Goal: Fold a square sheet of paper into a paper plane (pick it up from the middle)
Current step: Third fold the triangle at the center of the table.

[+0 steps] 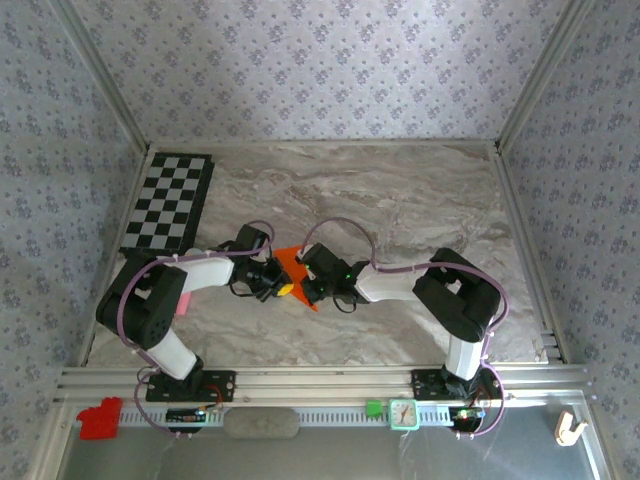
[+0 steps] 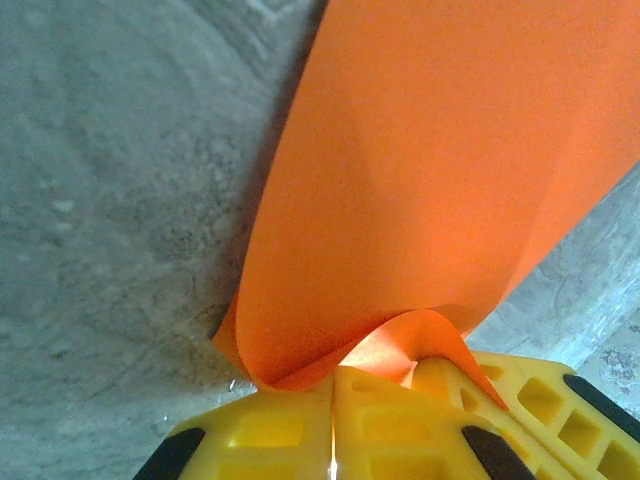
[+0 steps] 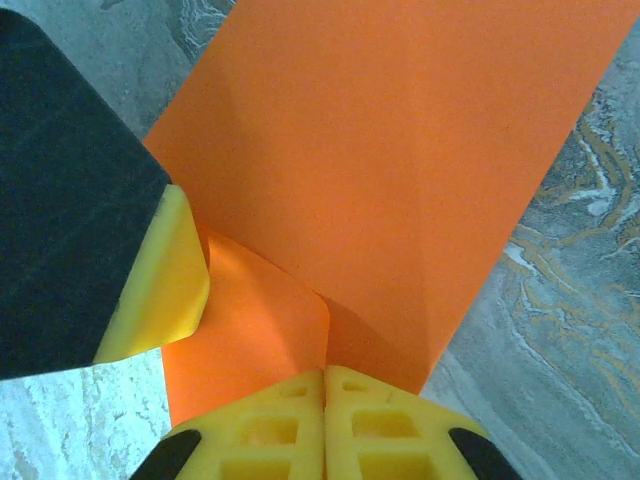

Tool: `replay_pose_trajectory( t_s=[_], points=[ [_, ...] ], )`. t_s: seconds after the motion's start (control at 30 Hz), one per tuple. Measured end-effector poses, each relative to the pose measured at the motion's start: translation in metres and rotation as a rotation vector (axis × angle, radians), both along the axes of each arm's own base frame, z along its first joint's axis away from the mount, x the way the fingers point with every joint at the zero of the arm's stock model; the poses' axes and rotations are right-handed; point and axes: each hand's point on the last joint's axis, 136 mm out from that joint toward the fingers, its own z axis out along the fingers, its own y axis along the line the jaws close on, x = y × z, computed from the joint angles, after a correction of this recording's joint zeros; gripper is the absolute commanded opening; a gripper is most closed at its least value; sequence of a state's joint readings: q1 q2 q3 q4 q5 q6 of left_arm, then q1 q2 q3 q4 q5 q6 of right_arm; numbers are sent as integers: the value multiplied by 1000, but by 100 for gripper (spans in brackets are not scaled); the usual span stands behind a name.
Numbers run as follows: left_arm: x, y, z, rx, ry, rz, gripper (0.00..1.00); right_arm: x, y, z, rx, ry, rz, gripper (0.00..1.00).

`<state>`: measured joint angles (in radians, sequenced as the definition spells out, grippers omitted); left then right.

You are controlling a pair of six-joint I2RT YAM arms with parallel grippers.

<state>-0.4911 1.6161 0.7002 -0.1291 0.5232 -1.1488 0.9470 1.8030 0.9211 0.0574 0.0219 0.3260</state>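
Orange, thin and already creased, the square sheet of paper (image 1: pixel 291 262) is held between the two grippers over the marble table (image 1: pixel 420 200), and its near edge curls where they grip it. The left gripper (image 2: pixel 332 375) has its yellow fingers pressed together on that curled edge, and the sheet fans away ahead of its tips and off to their right. The right gripper (image 3: pixel 325 375) is likewise clamped on the edge, with the sheet spreading forward from its tips. The left gripper's pad (image 3: pixel 165 285) sits close on its left against the paper.

The step in hand looks like forming a fold. To do it well, I judge, both pinches should hold firm and move together. That way the paper neither tears nor slips, and the crease lands on the centre line. The checkerboard (image 1: pixel 170 203) lies well beyond the left gripper.
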Motion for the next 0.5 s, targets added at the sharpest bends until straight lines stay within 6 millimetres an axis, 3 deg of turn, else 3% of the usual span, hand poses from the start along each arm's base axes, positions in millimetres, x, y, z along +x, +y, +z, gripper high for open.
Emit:
replay_pose_trajectory(
  t_s=[0.17,0.3,0.5],
  points=[
    [0,0,0,3,2,-3,8,-1,0,0,2,14,-1,14],
    [0,1,-1,15,5,-4,8,0,-1,6,21,42,-17,32],
    [0,3,-1,30,8,-6,8,12,-8,39,91,63,-78,39]
  ],
)
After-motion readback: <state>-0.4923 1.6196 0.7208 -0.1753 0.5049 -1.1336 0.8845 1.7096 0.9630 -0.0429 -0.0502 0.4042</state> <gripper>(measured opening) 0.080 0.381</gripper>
